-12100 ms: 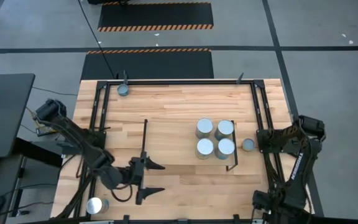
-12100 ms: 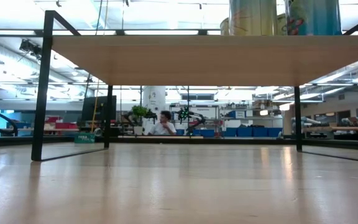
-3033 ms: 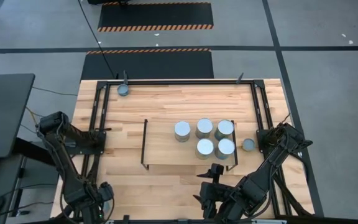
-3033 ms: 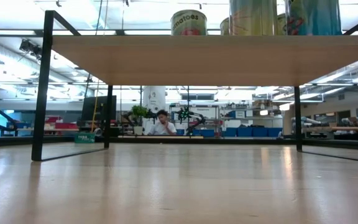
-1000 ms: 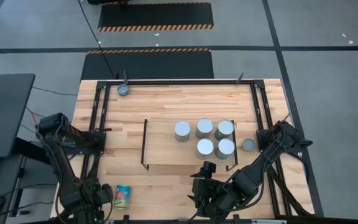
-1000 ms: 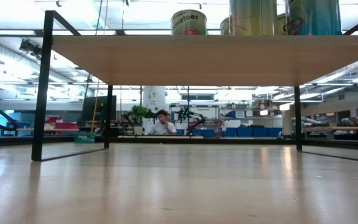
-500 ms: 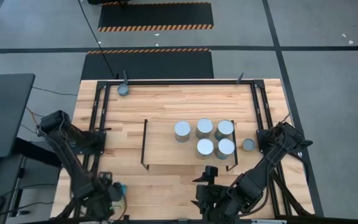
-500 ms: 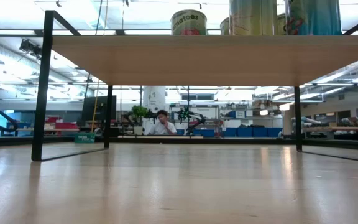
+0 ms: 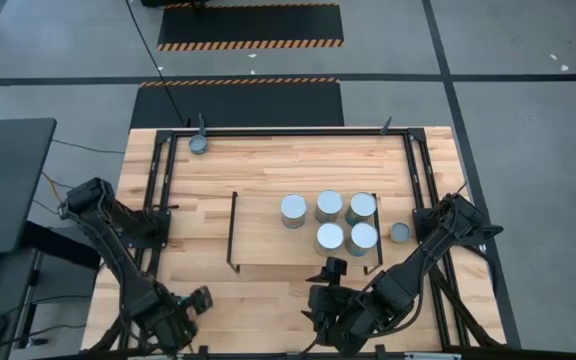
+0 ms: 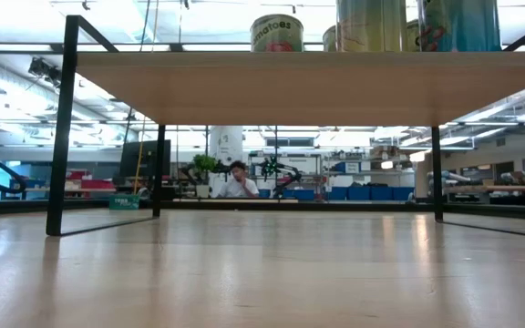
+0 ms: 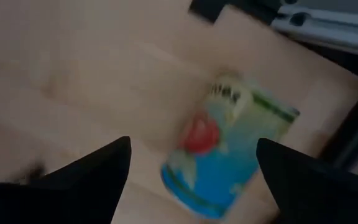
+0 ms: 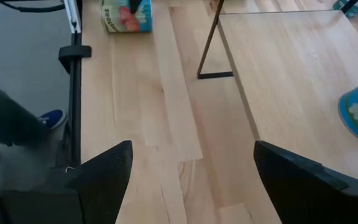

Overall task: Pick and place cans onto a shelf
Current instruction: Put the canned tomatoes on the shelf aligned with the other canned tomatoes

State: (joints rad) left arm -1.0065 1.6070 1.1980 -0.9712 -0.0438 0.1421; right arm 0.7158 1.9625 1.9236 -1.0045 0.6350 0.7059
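Spread wide and grasping nothing, the left gripper's fingers (image 11: 98, 177) frame a can lying on its side (image 11: 229, 146) on the bare wood, its blue, green and red label turned up and a dark rail close behind it. Seen from above, the left gripper (image 9: 190, 305) hangs over the near left corner of the tabletop (image 9: 268, 165), hiding that can beneath it.

One lone can (image 9: 199, 144) stands upright at the far left corner of the tabletop, just inside the black rail.

Mid-table is the shelf (image 9: 268, 225), a light-wood board on black wire end frames. Five cans (image 9: 329, 237) stand on the middle and right of its board: three in a row along the far edge and two touching ones nearer the front edge. The left end of the board is bare.

Another can (image 9: 399, 233) stands on the tabletop just past the shelf's right end frame.

Near the front edge of the tabletop, below the shelf's right half, the right gripper (image 9: 320, 303) hovers with its fingers (image 12: 104, 174) parted and nothing between them.
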